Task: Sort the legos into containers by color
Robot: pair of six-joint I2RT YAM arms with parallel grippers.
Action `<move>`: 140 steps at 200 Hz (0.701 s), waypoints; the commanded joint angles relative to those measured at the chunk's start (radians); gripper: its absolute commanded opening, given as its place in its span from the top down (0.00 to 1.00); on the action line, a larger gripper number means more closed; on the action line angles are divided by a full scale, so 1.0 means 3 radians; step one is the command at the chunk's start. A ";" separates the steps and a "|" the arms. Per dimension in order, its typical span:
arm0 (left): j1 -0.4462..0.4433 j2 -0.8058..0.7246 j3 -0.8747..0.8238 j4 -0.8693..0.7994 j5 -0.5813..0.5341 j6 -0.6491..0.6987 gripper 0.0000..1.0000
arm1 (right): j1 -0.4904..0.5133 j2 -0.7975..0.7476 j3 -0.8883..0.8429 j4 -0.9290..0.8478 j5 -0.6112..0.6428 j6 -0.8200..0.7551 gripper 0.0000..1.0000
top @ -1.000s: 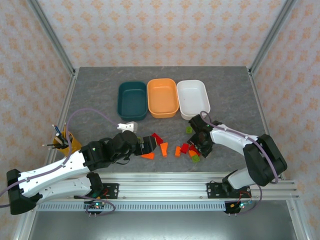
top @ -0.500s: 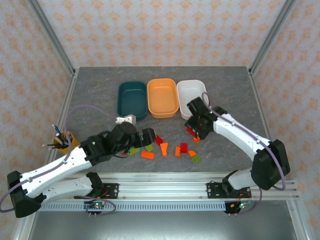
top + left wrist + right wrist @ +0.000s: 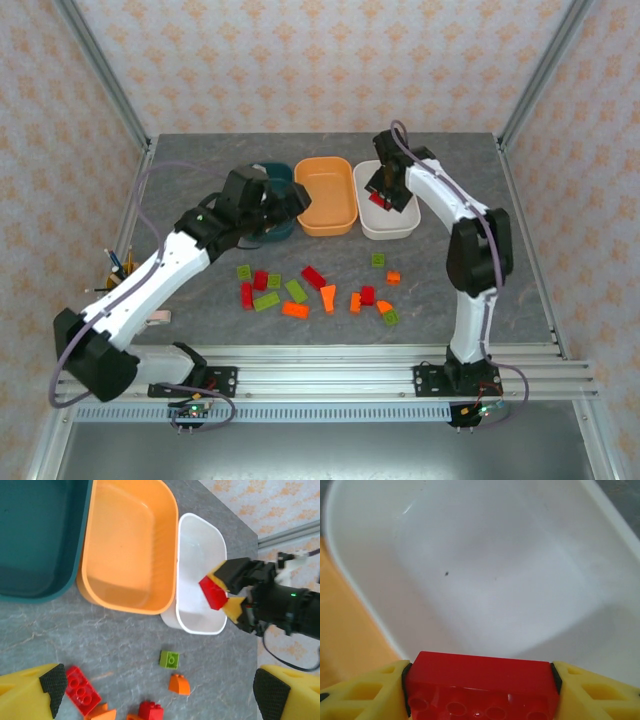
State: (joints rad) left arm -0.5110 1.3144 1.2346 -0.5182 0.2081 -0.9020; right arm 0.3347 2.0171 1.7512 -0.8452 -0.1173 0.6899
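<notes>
Stretching far forward, the right pincer (image 3: 381,196) is clamping a glossy studded red brick (image 3: 480,680) over the smooth rounded white tub (image 3: 495,580); the left pincer (image 3: 284,204) is gaping apart.

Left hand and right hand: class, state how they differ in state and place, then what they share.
The left hand is open and empty; the right hand is shut on a red brick. The left hand is by the dark teal tub; the right hand is above the white tub. Both have yellow fingers with black pads.
</notes>
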 commanded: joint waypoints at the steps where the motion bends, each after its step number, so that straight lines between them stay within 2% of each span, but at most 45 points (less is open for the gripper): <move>1: 0.0119 0.0226 0.0251 0.0128 0.0222 0.0107 0.02 | -0.0105 0.0366 0.0380 -0.0191 -0.0049 -0.0122 0.37; 41: 0.0210 0.0498 0.0424 0.0086 0.0248 0.0109 0.03 | -0.0159 0.0977 0.0939 -0.0440 -0.0129 -0.0116 0.28; 73: 0.0236 0.0431 0.0400 -0.0064 0.0160 0.0109 0.03 | -0.0151 0.0928 0.1061 -0.0501 -0.0102 -0.0141 0.19; 90: 0.0236 0.0327 0.0395 -0.0294 0.0044 0.0145 0.03 | -0.0125 0.0696 0.1060 -0.0489 -0.0032 -0.0203 0.17; 113: 0.0245 0.0118 0.0348 -0.0893 -0.0250 0.0214 0.06 | 0.0044 0.0178 0.0951 -0.0388 0.0138 -0.0405 0.19; 126: 0.0269 -0.0014 0.0224 -0.1229 -0.0412 0.0291 0.07 | 0.0228 -0.0222 0.0674 -0.0162 0.0130 -0.0573 0.19; 140: 0.0314 -0.0157 -0.0013 -0.1461 -0.0524 0.0389 0.07 | 0.0504 -0.0725 0.0132 0.0307 -0.0037 -0.0802 0.19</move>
State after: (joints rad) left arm -0.4431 1.3518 1.3090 -0.7246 0.1661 -0.8520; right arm 0.3527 2.0933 1.9476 -0.9047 -0.1196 0.5777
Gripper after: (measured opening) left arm 0.928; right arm 0.813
